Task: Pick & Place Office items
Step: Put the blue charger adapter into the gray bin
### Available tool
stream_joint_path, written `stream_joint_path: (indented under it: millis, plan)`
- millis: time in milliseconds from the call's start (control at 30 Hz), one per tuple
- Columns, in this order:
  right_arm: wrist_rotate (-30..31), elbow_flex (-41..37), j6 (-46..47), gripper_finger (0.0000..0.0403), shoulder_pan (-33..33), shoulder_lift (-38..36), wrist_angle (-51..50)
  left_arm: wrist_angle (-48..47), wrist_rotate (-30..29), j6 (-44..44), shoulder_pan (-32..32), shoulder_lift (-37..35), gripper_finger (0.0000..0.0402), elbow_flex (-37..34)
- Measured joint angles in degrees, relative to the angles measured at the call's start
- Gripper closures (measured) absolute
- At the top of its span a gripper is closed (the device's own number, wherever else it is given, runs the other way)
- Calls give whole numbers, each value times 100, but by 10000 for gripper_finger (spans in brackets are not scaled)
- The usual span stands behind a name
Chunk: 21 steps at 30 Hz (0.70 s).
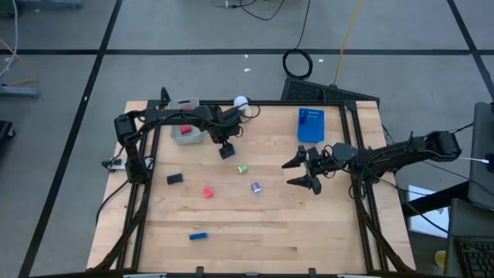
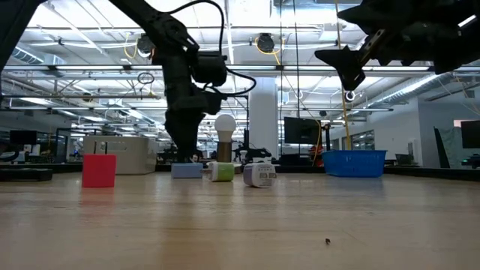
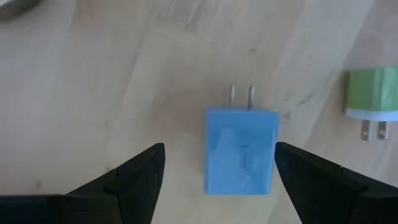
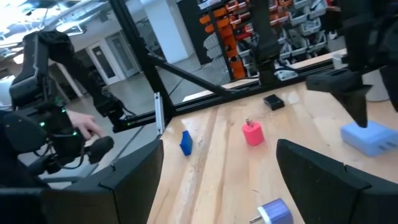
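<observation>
Six small office items lie loose on the wooden table (image 1: 309, 224). There are two blue ones: a blue plug adapter (image 3: 241, 151) under the left gripper (image 1: 226, 150), with two metal prongs showing, and a blue stick (image 1: 198, 236) near the front edge, left of centre. One red block (image 1: 208, 192), one black block (image 1: 175, 178), one green plug (image 1: 242, 168) and one purple plug (image 1: 255, 187) sit in a loose row across the middle. A seventh piece, red, rests inside the grey tray (image 1: 186, 133) at the far left. One blue tray (image 1: 310, 126) stands at the far right, and one white ball (image 1: 241, 101) on a base sits at the far edge between the two trays.

The left arm reaches from the left side across the grey tray and bends down toward the centre. Its gripper points straight down over the blue plug adapter, fingers spread wide, one on each side of the adapter and apart from it. The green plug lies just to the right of it.

The right arm comes in from the right edge, held well above the table. The right gripper (image 1: 306, 171) points left toward the centre, fingers spread wide and holding nothing, with the purple plug to its left.
</observation>
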Motion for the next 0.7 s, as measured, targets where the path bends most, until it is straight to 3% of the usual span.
stream_joint_path:
  millis: [700]
  plan:
    - [13,0,-27,101,50,0,-2,-4,-154,-44,-261,2,100,16]
